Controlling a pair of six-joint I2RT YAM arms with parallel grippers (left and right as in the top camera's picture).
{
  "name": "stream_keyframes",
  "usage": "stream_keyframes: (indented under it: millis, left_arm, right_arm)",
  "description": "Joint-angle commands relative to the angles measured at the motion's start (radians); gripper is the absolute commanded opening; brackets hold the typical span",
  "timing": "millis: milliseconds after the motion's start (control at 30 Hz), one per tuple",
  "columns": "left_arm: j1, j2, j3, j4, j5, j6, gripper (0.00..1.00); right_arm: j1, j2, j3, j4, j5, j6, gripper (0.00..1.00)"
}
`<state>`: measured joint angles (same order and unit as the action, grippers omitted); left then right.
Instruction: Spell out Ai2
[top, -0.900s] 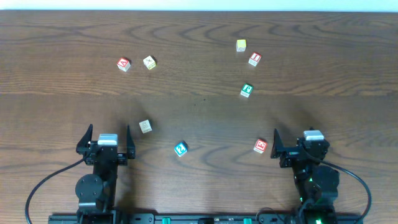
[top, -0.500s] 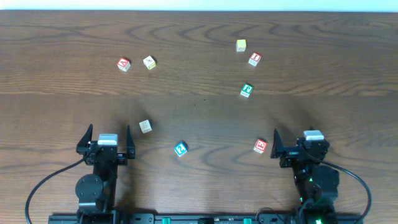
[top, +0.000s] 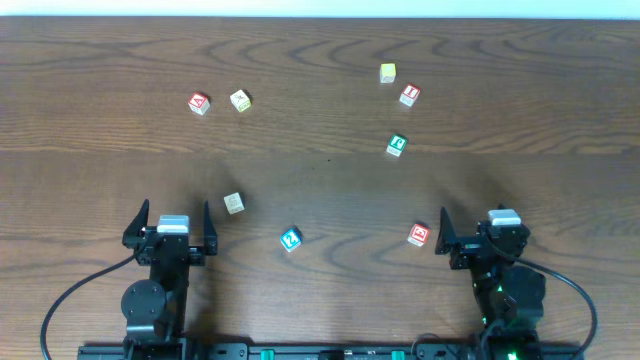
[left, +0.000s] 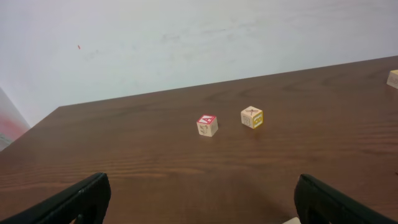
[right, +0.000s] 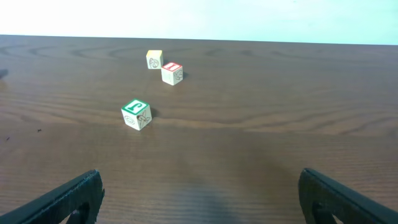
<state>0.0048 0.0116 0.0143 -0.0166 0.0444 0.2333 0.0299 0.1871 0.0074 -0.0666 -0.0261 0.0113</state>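
Small letter blocks lie scattered on the wooden table. A red A block (top: 198, 103) lies far left; it also shows in the left wrist view (left: 207, 125). A red I block (top: 409, 95) lies far right, and shows in the right wrist view (right: 172, 73). A blue 2 block (top: 290, 239) lies near the front middle. My left gripper (top: 172, 220) is open and empty at the front left, its fingers wide apart in the left wrist view (left: 202, 202). My right gripper (top: 482, 230) is open and empty at the front right, as its wrist view (right: 199, 199) also shows.
A yellow block (top: 240, 100) sits beside the A block. A yellow-green block (top: 388, 72) and a green block (top: 397, 145) lie near the I block. A plain block (top: 234, 203) lies close to my left gripper, a red block (top: 418, 235) close to my right.
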Motion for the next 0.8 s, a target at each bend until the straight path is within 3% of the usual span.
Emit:
stream_keyframes:
  millis: [0,600,767]
  left_arm:
    - [0.002,-0.007,-0.010,-0.058,-0.021,0.006,0.95]
    - [0.002,-0.007,-0.010,-0.010,-0.017,0.002,0.95]
    - [0.002,-0.007,-0.007,0.074,-0.014,-0.119,0.95]
  right_arm:
    - [-0.006,-0.003,-0.002,-0.005,0.002,0.010,0.99]
    - [-0.006,-0.003,-0.002,0.006,-0.007,0.031,0.99]
    - [-0.004,-0.003,-0.001,0.074,-0.082,0.071,0.99]
